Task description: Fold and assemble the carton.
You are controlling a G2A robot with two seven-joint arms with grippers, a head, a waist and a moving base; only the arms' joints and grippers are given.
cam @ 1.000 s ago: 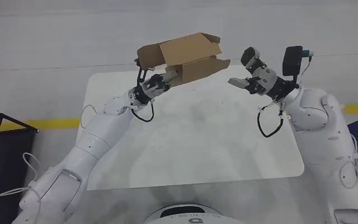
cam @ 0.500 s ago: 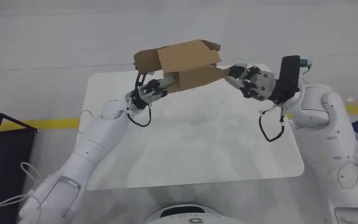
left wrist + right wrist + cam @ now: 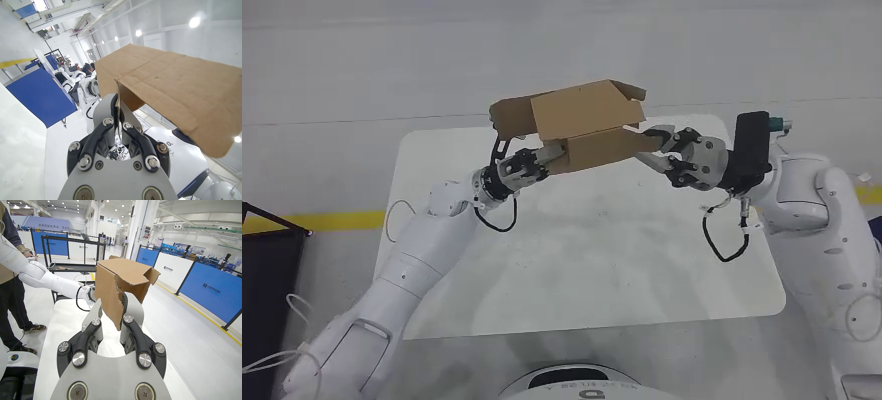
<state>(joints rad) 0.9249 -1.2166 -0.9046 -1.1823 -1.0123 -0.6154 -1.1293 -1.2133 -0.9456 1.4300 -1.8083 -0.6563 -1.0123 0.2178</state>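
A brown carton (image 3: pixel 582 110), partly unfolded with loose end flaps, hangs in the air above the far side of the white table (image 3: pixel 592 260). My left gripper (image 3: pixel 545 157) is shut on the thin edge of a flap at the carton's left underside; the left wrist view shows the carton (image 3: pixel 170 81) with that edge pinched in the gripper (image 3: pixel 118 106). My right gripper (image 3: pixel 650 146) is open at the carton's right end. In the right wrist view a jagged flap of the carton (image 3: pixel 121 279) hangs between the spread fingers of the gripper (image 3: pixel 114 302), lying against one fingertip (image 3: pixel 130 300).
The table's near and middle surface (image 3: pixel 62 321) is bare. A black metal rack (image 3: pixel 71 256) stands beyond the table's left side, and a dark frame (image 3: pixel 262 235) is at the left edge of the top view.
My right gripper has come in from the right and now straddles the carton's right end flap. The left arm has shifted the carton slightly rightward.
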